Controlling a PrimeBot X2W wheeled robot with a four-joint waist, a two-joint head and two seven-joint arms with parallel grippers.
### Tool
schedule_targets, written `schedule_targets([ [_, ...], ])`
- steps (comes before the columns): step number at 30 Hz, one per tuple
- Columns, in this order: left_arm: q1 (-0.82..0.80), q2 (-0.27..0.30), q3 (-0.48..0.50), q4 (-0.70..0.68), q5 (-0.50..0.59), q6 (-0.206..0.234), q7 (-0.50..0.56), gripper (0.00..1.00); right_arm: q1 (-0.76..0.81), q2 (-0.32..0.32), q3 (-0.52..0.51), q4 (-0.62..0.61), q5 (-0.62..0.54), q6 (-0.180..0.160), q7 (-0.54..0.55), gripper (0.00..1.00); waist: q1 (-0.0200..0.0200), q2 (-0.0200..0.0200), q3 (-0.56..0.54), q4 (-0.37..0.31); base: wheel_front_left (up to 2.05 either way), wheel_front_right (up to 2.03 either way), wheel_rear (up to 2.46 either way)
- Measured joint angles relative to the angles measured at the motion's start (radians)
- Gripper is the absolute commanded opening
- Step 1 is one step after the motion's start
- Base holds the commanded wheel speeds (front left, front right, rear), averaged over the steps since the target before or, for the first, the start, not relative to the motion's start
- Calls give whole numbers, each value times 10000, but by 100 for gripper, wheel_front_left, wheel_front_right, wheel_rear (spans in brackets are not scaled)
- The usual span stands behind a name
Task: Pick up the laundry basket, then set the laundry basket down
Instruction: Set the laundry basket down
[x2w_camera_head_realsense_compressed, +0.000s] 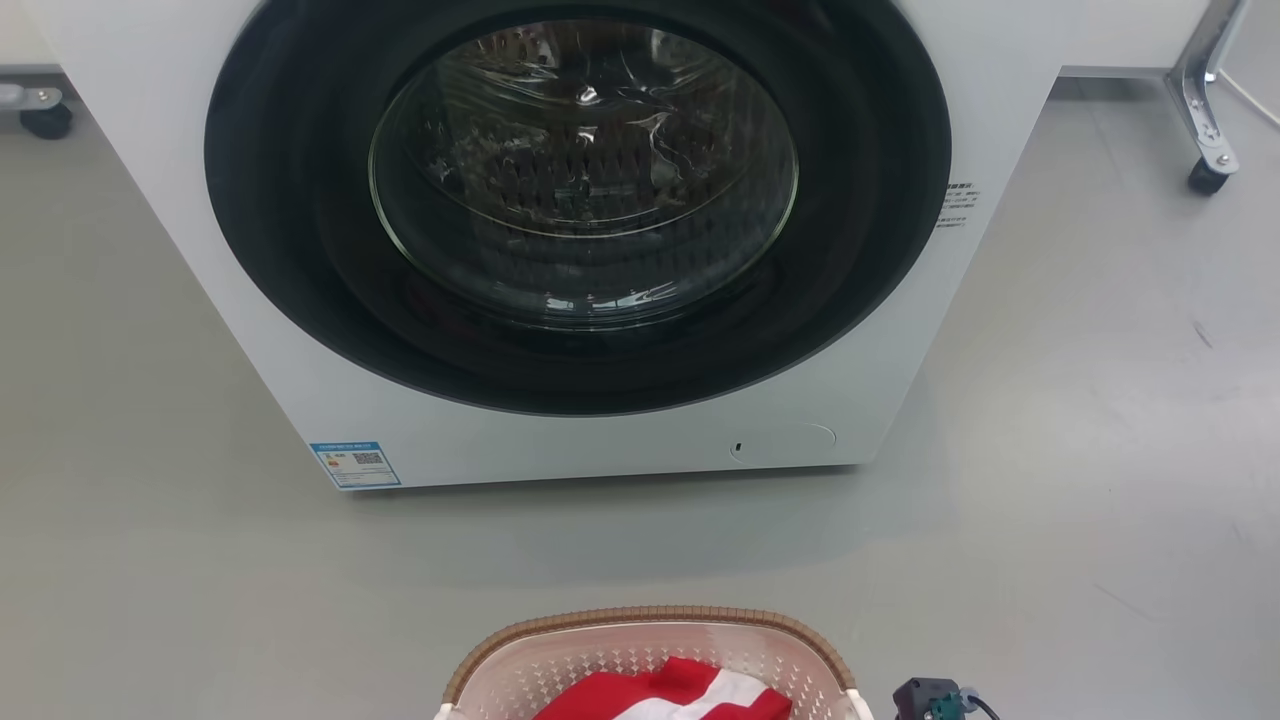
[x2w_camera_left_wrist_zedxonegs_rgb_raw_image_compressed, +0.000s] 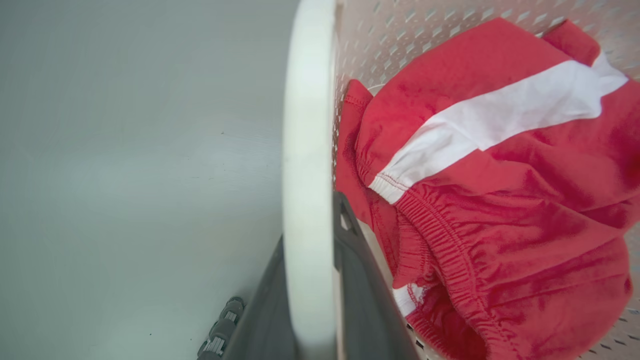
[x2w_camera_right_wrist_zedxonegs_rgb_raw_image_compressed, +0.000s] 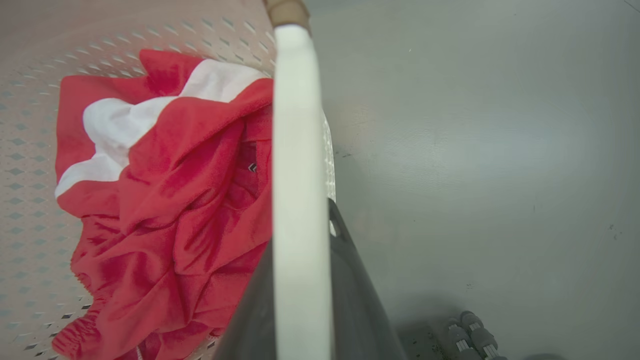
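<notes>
Before the washer (x2w_camera_head_realsense_compressed: 600, 455): basket (x2w_camera_head_realsense_compressed: 650, 615), red cloth (x2w_camera_head_realsense_compressed: 680, 690) inside.
Left gripper (x2w_camera_left_wrist_zedxonegs_rgb_raw_image_compressed: 310, 235): clamped on its left handle (x2w_camera_left_wrist_zedxonegs_rgb_raw_image_compressed: 307, 125).
Right gripper (x2w_camera_right_wrist_zedxonegs_rgb_raw_image_compressed: 300, 230): clamped on right handle (x2w_camera_right_wrist_zedxonegs_rgb_raw_image_compressed: 297, 125).
Floor (x2w_camera_head_realsense_compressed: 1100, 450): open between basket and washer, outside both handles.

Garment (x2w_camera_head_realsense_compressed: 662, 696) in basket (x2w_camera_head_realsense_compressed: 640, 616), before washer (x2w_camera_head_realsense_compressed: 600, 452)

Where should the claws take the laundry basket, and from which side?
Take the laundry basket by its white side handles, left claw and right claw each from its own side. Each handle is a narrow bar the fingers can straddle.
</notes>
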Motion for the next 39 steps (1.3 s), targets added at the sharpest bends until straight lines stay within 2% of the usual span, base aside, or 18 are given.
schedule_targets([
  [10,-207,50,27,-290,-127,230,-61,0,-608,-35,267,88,19,0,-100,0,1,0,456,-40,0,0,0],
  [16,-1021,54,228,-454,-201,320,-194,0,-1568,-36,268,272,-23,0,-263,0,1,1,998,-52,0,0,0],
  [28,-2645,8,646,-539,-288,393,-591,0,-3645,-31,186,658,-397,2,-633,0,2,1,2578,-16,0,0,0],
  [39,-3902,17,671,-527,-222,391,-826,0,-4808,-44,182,909,-629,2,-959,0,3,2,4195,96,0,0,0],
])
